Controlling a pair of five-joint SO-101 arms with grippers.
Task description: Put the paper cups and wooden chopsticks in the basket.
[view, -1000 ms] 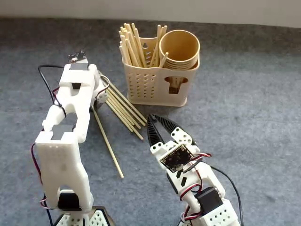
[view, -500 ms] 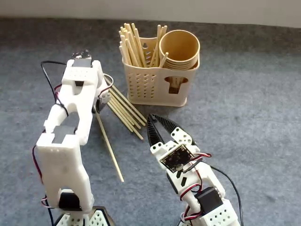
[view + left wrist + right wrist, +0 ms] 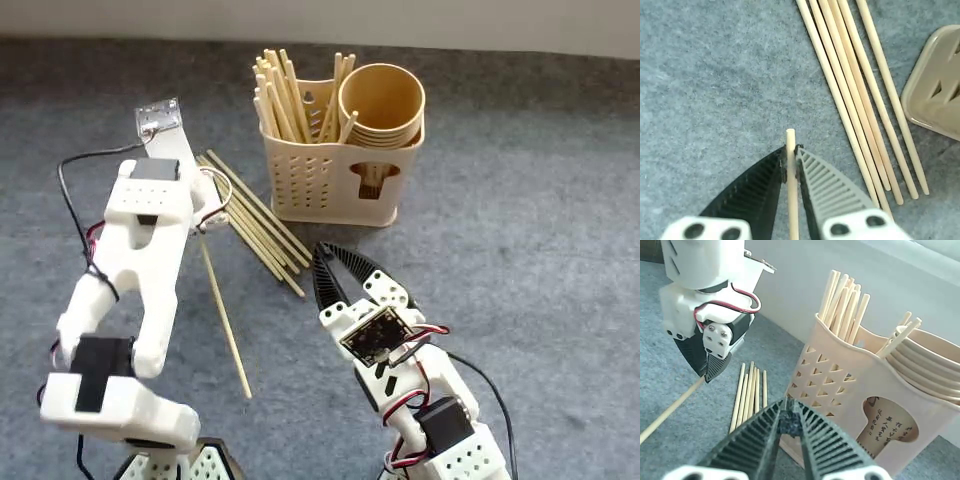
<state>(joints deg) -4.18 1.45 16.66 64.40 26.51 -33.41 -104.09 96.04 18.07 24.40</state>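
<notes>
One chopstick (image 3: 790, 137) is clamped in the left gripper (image 3: 790, 156), left of centre. More chopsticks (image 3: 262, 232) lie beside the basket (image 3: 330, 190), upper centre, which holds paper cups (image 3: 382, 105). The right gripper (image 3: 788, 421) is closed, empty.

The counter (image 3: 560, 250) has a grey, felt-like surface all over, and a plain pale wall (image 3: 480, 18) rises along its far edge.
</notes>
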